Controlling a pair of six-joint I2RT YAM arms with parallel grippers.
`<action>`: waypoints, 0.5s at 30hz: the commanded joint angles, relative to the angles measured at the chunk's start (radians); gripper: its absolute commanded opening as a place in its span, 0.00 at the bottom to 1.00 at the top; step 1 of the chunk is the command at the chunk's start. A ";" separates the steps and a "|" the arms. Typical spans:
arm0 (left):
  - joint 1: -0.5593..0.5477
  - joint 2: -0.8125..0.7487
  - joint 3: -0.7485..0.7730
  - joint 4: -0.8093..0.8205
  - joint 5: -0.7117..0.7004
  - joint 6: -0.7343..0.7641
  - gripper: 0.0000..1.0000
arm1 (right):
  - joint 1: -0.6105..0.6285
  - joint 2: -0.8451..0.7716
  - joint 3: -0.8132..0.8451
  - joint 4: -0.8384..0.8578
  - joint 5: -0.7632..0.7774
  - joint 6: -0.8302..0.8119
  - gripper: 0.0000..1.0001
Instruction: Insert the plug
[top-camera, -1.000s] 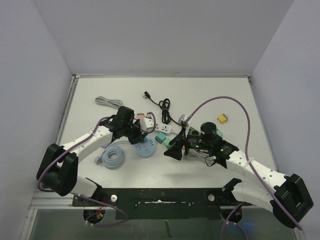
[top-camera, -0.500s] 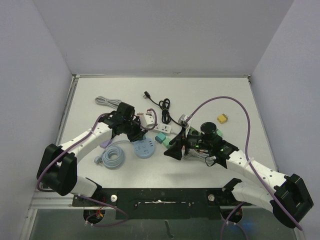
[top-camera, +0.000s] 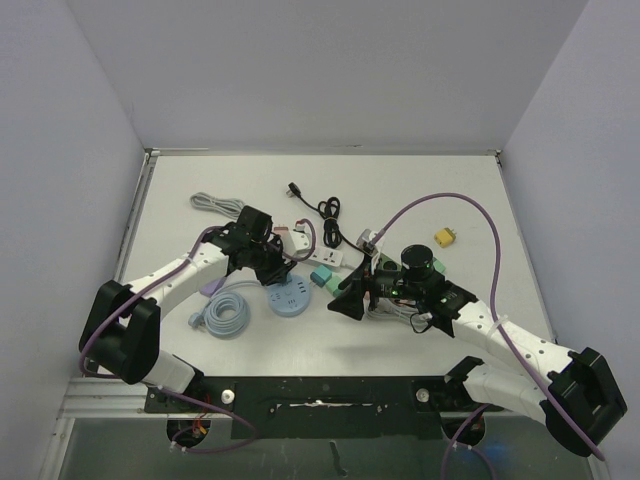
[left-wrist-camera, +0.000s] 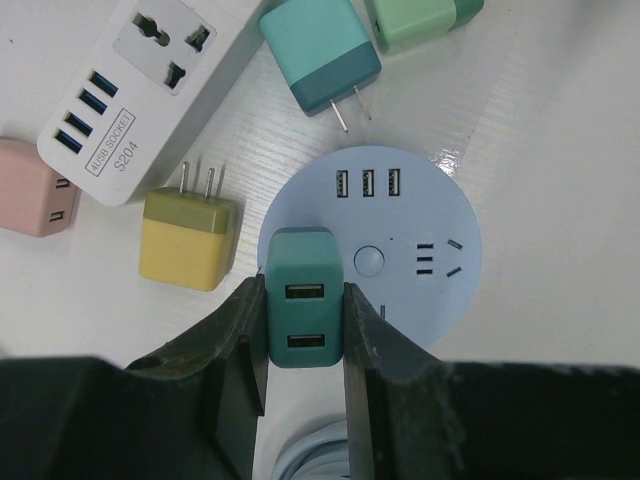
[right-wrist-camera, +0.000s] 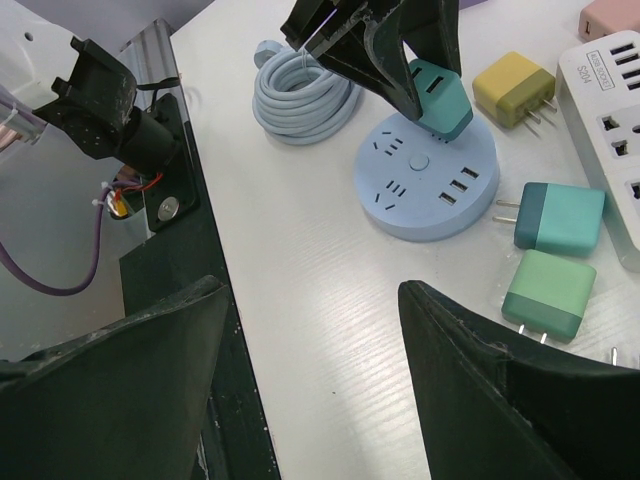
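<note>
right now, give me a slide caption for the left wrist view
Left gripper holds a teal USB charger over the round blue power strip.

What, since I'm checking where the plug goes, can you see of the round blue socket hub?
The round blue socket hub is a pale, plastic-looking disc lying flat on the white table. Its top carries three USB ports in a row, a round centre button and groups of plug slots. The left pincer holds a teal charger over its edge; whether prongs are seated is hidden.
</note>
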 joint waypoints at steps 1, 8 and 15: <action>0.002 0.026 0.010 0.020 0.020 -0.010 0.04 | -0.008 -0.017 -0.006 0.075 0.011 0.004 0.70; 0.001 0.040 0.026 -0.042 -0.001 -0.029 0.03 | -0.008 -0.023 -0.010 0.064 0.015 0.000 0.70; 0.002 0.052 0.082 -0.117 0.016 -0.043 0.03 | -0.008 -0.026 -0.015 0.064 0.019 0.001 0.70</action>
